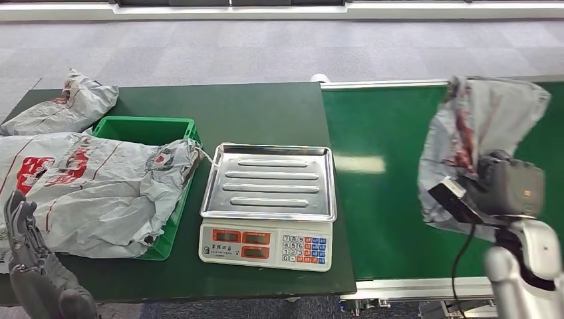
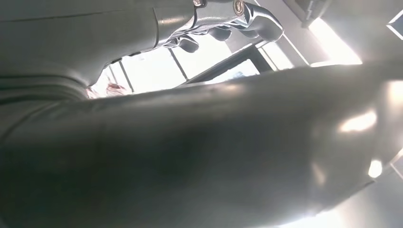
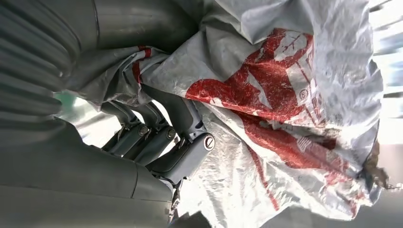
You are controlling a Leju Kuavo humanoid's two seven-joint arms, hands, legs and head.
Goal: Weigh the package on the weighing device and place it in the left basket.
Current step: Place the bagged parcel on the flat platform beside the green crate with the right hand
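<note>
My right hand (image 1: 502,186) grips a grey plastic package with red print (image 1: 482,126), held up above the green conveyor belt (image 1: 386,179) at the right. The right wrist view shows the hand's fingers (image 3: 161,142) closed into the crinkled package (image 3: 294,95). The weighing scale (image 1: 269,203), with a bare steel tray and a keypad, stands at the right end of the dark green table. A green basket (image 1: 143,129) to its left holds a large grey package (image 1: 93,186) that spills over its rim. My left hand (image 1: 30,256) hangs low at the table's front left corner, its fingers (image 2: 228,19) curled, holding nothing.
Another grey package (image 1: 66,103) lies on the table behind the basket at the far left. The table's front edge (image 1: 199,289) runs just before the scale. Grey carpet floor (image 1: 266,46) lies beyond the table and belt.
</note>
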